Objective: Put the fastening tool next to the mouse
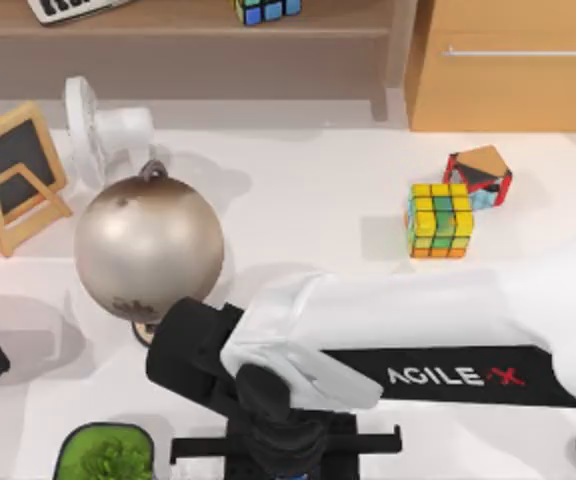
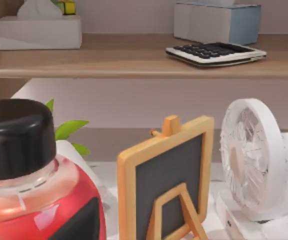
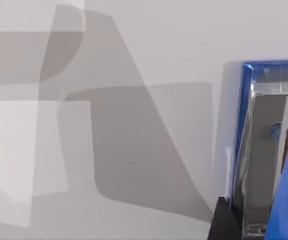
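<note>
Top view: right arm [image 1: 398, 340] reaches across white table [image 1: 308, 200]; its pincer's state cannot be told.

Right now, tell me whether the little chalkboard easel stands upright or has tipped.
Upright: the chalkboard easel stands on its legs on the table beside the white fan.

Globe [image 1: 149, 247] left; open centre tabletop [image 1: 318, 210]
</note>
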Motion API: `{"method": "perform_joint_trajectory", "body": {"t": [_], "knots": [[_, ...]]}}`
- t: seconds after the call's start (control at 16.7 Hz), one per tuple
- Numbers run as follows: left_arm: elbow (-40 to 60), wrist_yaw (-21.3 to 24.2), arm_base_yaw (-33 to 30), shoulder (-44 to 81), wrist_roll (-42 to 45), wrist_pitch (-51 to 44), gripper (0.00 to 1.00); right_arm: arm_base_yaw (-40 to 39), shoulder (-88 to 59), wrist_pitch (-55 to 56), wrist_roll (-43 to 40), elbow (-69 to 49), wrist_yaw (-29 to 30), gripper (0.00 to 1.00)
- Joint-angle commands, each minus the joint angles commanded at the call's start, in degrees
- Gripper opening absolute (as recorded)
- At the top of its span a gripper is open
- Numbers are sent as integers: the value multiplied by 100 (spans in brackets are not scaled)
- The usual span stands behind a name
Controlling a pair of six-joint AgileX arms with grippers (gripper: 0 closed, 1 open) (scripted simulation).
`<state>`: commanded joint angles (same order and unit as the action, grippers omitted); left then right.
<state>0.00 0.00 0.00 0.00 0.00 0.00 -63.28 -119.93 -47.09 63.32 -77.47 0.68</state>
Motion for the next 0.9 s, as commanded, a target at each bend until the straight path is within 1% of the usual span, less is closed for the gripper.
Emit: {"method": "perform_joint_trajectory", "body": {"t": [0.36,0.54,0.9], "knots": [[0,0,0,0,0,0,100,0,0,0,0,0,0,0],[0,0,0,0,0,0,100,57,163,-159,-52,13,87,0],[0,0,0,0,0,0,100,208,852,-740,134,-253,280,0]]}}
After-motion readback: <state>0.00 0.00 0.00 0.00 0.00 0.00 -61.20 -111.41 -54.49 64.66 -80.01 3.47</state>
